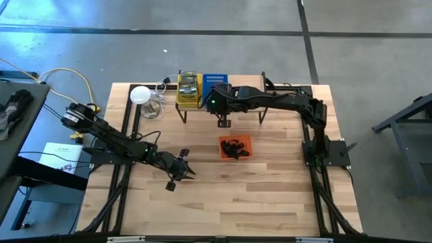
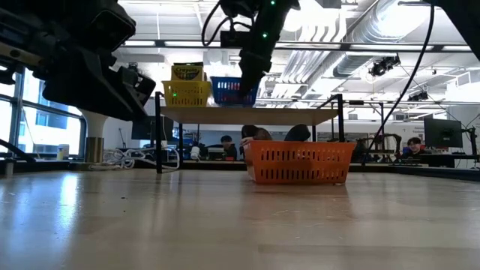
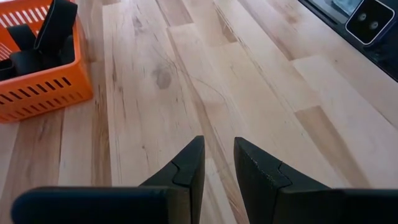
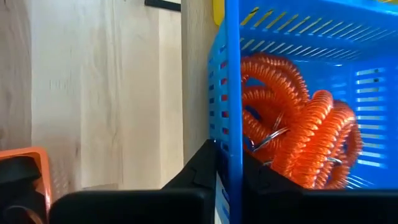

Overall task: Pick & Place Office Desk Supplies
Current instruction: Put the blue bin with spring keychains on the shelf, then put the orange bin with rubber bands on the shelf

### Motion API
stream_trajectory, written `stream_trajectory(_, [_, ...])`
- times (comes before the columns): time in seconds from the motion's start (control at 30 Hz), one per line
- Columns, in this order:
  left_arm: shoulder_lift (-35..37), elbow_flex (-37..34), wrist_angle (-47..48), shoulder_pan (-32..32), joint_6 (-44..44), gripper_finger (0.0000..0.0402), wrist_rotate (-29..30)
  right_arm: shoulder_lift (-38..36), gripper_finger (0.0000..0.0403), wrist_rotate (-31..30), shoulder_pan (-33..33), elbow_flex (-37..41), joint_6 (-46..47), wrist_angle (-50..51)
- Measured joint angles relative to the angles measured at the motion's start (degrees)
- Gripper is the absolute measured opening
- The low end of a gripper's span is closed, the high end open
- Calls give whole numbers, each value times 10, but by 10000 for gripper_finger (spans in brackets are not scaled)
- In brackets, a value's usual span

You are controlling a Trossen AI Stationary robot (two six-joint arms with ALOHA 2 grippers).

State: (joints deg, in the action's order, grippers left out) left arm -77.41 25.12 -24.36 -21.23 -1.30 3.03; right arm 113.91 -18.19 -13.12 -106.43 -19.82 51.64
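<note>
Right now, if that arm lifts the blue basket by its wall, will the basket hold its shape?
Probably it flexes a little: the blue basket has thin slotted walls. It looks light, holding only springy orange coils. Gripped by the right gripper at one wall, it may tilt.

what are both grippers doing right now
Left gripper: slightly open, empty, over bare table.
Right gripper: shut on the blue basket wall.

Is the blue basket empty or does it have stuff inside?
Not empty. The blue basket holds orange-red coiled bands, seen through its open top in the right wrist view.
</note>
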Motion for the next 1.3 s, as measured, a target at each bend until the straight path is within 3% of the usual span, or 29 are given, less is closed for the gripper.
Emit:
stream_trajectory(0.37, [0,-1,4,0,0,80,0,0,87,-11,11,0,1,-3])
stream_trajectory(0.6, [0,-2,4,0,0,80,-1,-4,128,-102,46,0,-43,-25])
stream_trajectory(0.9, [0,-6,4,0,-1,80,-1,-18,125,-192,158,1,-25,-14])
stream_trajectory(1.1, [0,-12,3,0,-2,80,-9,-17,125,-214,257,1,190,41])
stream_trajectory(1.3, [0,-14,3,2,-3,80,-24,-17,124,-53,295,1,487,224])
